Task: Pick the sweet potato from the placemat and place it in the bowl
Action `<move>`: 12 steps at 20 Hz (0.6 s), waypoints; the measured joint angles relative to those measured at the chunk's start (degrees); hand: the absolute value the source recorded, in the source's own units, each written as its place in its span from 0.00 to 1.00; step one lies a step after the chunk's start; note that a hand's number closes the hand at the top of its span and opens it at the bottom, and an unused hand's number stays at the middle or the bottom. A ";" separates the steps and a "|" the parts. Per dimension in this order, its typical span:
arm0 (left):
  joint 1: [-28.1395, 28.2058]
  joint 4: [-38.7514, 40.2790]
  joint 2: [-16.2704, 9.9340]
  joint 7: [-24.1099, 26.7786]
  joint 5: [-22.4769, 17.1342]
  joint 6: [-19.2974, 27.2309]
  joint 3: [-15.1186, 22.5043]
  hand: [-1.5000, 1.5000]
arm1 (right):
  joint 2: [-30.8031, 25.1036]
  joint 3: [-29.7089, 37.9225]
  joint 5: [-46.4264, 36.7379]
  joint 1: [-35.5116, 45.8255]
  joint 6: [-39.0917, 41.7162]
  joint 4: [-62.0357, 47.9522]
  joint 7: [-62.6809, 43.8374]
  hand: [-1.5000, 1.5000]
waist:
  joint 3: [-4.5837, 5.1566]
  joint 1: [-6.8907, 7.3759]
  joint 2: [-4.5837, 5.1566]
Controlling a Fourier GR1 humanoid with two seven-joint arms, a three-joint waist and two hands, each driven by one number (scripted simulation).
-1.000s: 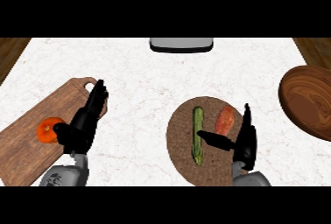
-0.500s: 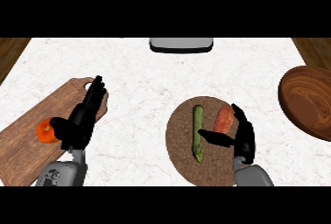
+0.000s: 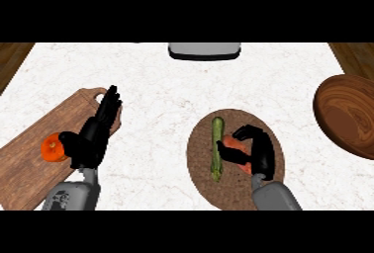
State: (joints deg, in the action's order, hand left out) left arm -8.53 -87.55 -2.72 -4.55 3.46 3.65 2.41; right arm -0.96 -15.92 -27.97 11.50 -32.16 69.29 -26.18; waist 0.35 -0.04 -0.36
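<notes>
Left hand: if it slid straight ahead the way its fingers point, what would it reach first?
The left hand points up and slightly right over the cutting board. Past the board's handle end the white counter looks free, though height is unclear.

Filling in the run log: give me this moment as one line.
phase: grasp | right hand: fingers curled on sweet potato, on placemat | left hand: open over cutting board | bowl: no sweet potato yet

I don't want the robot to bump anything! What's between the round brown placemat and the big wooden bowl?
Nothing: in the head view, only bare white marbled counter lies between the round brown placemat and the big wooden bowl.
</notes>
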 measured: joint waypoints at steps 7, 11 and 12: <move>0.16 0.32 -0.44 0.26 -0.41 -0.69 -0.68 0.50 | -6.17 -7.87 5.60 -4.99 14.99 6.58 14.42 1.00 | -0.34 -0.18 -0.26; 0.27 0.51 -0.37 0.13 -0.49 -0.70 -0.72 0.50 | -11.84 -14.92 8.25 -7.27 26.38 12.15 25.88 1.00 | -0.57 -0.38 -0.76; 0.31 0.49 -0.54 0.09 -0.50 -0.58 -1.01 0.50 | -13.41 -15.86 9.48 -7.99 28.83 14.02 28.96 1.00 | -0.61 -0.68 -0.85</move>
State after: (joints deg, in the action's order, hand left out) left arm -8.23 -87.06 -3.25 -4.45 2.95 3.08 1.40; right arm -14.37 -31.78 -18.49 3.51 -3.32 83.31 2.78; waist -0.26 -0.73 -1.21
